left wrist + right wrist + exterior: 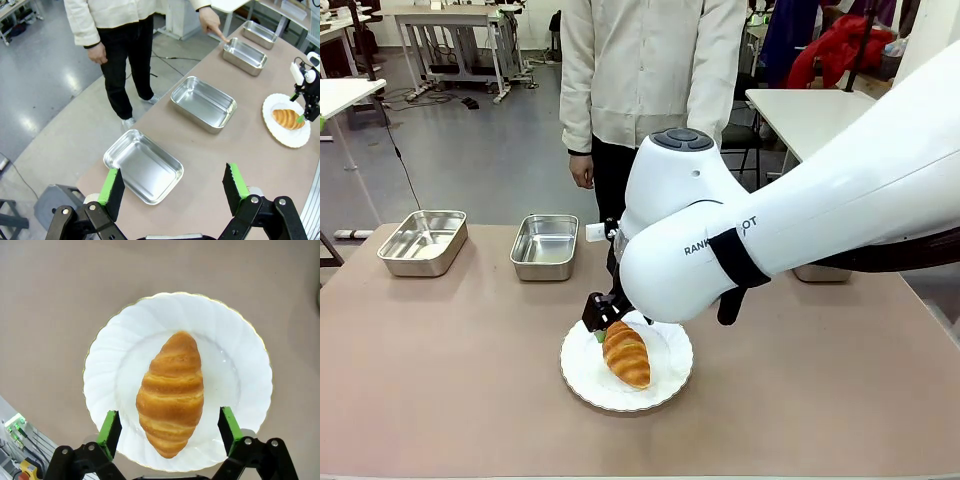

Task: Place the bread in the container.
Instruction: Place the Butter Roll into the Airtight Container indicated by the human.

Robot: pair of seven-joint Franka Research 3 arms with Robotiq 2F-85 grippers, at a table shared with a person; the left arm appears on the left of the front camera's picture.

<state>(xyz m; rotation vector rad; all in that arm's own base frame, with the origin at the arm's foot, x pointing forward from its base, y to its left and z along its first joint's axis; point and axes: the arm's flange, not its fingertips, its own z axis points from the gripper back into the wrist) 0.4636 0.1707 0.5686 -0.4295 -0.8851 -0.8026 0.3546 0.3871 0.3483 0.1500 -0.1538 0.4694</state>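
— While the bread (171,392) lies on the white plate (240,355) near the robot's edge of the table (450,370), which step is the robot at?

— The pick-up, by the look of it. The right gripper (169,427) hangs over the plate with its fingers (110,427) wide apart, one on each side of the bread, and neither pad looks to be touching the crust.

— And the left gripper (172,190)?

— Its fingers are apart too, holding nothing, off to the side of the steel trays.

— Which tray is the container?

— The person's hand (212,25) points a finger at the rim of the third tray (245,52) in the row, so probably that one.

— What does the next move call for?

— Likely lowering a little, closing evenly across the bread, lifting it clear of the plate, then carrying it over to that tray.
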